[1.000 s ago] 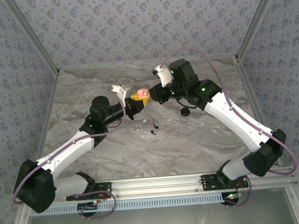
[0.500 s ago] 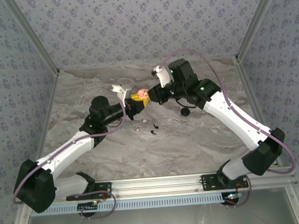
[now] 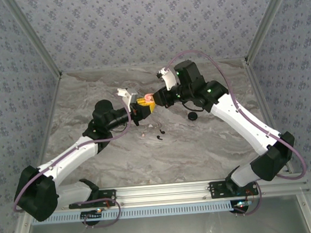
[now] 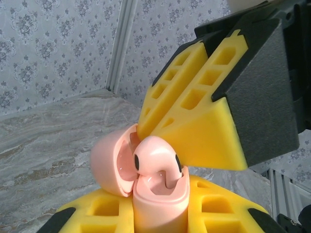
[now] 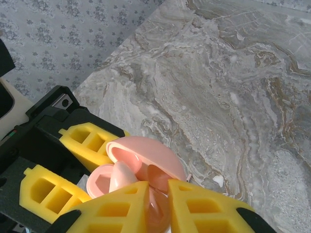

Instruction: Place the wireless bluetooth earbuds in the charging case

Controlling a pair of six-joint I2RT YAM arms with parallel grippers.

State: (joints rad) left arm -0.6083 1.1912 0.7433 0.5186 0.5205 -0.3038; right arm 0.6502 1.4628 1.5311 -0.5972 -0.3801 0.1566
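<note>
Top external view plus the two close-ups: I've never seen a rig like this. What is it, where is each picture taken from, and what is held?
Two white robot arms are bolted at the near edge of a marble table. The wide picture comes from a camera above and behind them. Each close-up comes from a camera on one wrist. The left claw is shut on an open pink charging case, with a pink earbud sitting in it. The right claw has its yellow fingers at the earbud; whether they pinch it is unclear. On the table lie a black round puck and small black hooked pieces.
</note>
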